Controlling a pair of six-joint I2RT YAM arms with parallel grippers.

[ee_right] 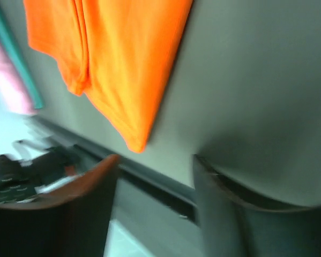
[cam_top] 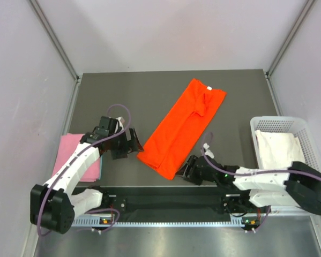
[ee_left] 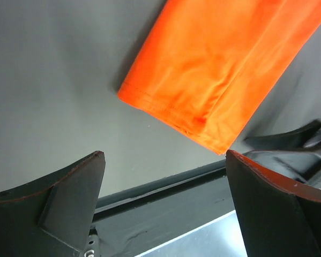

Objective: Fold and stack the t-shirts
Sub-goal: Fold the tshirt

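Grippers spread and empty: left gripper and right gripper flank the near hem.
I see the orange-red t-shirt folded lengthwise mid-table, a basket by the right edge holding the white t-shirt, the pink t-shirt at the left edge.

orange-red t-shirt | pink t-shirt | white t-shirt | white basket | dark grey table
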